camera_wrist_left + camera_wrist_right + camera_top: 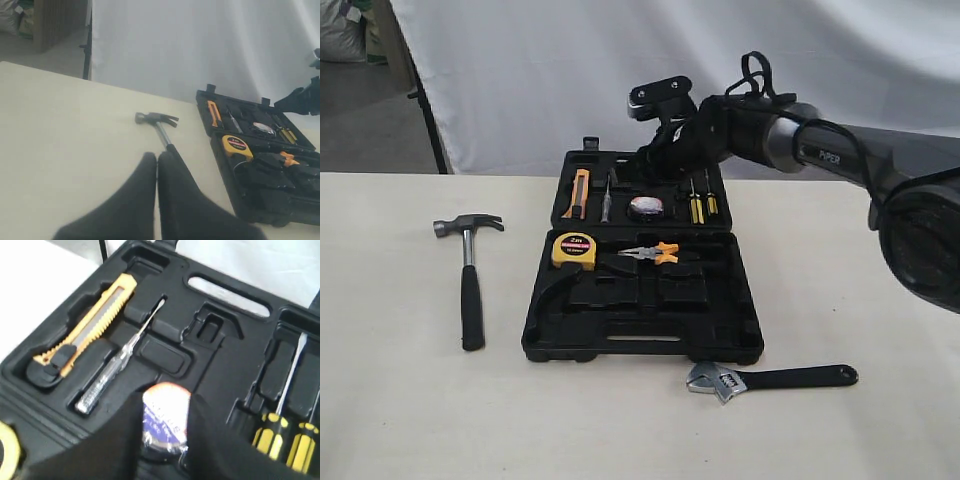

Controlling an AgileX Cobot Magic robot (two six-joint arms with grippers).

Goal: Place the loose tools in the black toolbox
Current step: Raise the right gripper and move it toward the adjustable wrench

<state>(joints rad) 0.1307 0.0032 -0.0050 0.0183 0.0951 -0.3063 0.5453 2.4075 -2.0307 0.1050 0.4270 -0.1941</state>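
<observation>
Black toolbox (725, 335) under "PIPER"-lettered right arm (832, 156)

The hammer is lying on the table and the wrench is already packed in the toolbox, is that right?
Not quite. The exterior view shows the wrench loose on the table, outside the toolbox, not in it. The hammer does lie on the table.

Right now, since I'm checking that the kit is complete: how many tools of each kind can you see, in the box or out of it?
Hammer: 1
Wrench: 1
Knife: 1
Tester pen: 1
Tape roll: 1
Yellow-handled screwdrivers: 2
Tape measure: 1
Pliers: 1
Total: 9
</observation>
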